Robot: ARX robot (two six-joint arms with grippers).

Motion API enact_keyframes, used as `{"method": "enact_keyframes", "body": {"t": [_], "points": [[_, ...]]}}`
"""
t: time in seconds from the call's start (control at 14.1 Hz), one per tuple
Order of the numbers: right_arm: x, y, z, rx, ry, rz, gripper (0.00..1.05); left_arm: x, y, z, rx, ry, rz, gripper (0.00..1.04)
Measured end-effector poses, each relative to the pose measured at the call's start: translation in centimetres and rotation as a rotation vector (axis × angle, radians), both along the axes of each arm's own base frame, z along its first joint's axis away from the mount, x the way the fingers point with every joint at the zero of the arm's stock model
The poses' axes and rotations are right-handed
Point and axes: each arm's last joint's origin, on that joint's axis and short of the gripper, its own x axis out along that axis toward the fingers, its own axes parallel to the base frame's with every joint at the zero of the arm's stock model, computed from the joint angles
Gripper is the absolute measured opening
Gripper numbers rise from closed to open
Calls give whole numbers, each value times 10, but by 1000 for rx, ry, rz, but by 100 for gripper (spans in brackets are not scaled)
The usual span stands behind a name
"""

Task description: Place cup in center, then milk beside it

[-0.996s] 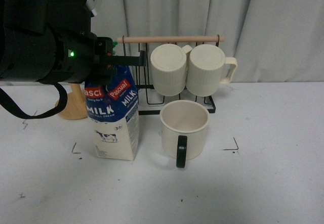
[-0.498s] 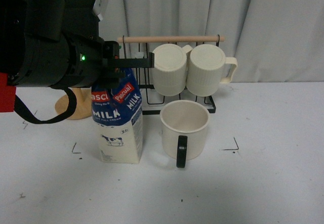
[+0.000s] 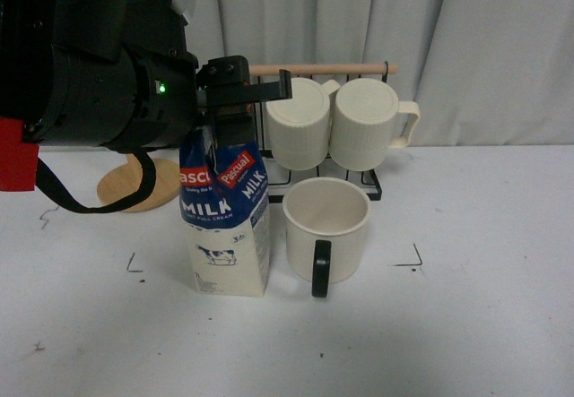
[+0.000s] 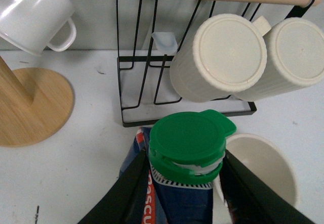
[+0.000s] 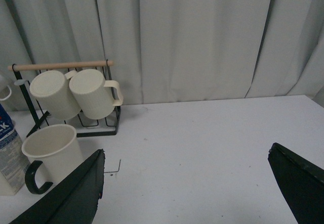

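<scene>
Where the table (image 3: 466, 325) is bounded by small black corner marks (image 3: 134, 264), the center (image 3: 395, 236) is taken to lie, and both task items are found there. The left arm (image 3: 90, 74) is extended in from the left above the table, wrist angled down over the milk (image 3: 229, 227). The milk stands upright, base on the tabletop; it is being released at its top. The cup (image 3: 327, 222) is set upright between the marks, handle toward the camera, just beside the milk on its right; whether they touch cannot be told. Placing the milk is judged the step in hand. It is advised that the milk be kept fully seated, that no push be given toward the cup, and that the jaws be opened fully and raised vertically, so that it is not tipped. The right gripper (image 5: 185, 191) is seen spread wide and empty, well apart from the work. The left gripper (image 4: 187, 181) is opening around the milk's neck beneath the green cap (image 4: 190, 135), a finger on each side.
</scene>
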Motion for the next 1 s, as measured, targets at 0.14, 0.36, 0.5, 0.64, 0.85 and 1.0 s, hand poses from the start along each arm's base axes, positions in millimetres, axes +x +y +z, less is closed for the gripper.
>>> {"method": "enact_keyframes", "body": {"t": [0.14, 0.36, 0.5, 0.64, 0.85, 1.0], "points": [[0, 0, 0, 0, 0, 0, 98, -4, 10, 12, -67, -57, 19, 69], [0, 0, 0, 0, 0, 0, 98, -12, 21, 25, -98, -114, 47, 81], [0, 0, 0, 0, 0, 0, 98, -16, 27, 32, -112, -135, 61, 87], [0, 0, 0, 0, 0, 0, 98, -20, 33, 37, -125, -162, 72, 92], [0, 0, 0, 0, 0, 0, 98, -31, 47, 49, -136, -203, 101, 100], [0, 0, 0, 0, 0, 0, 98, -44, 60, 57, -140, -222, 112, 97]]}}
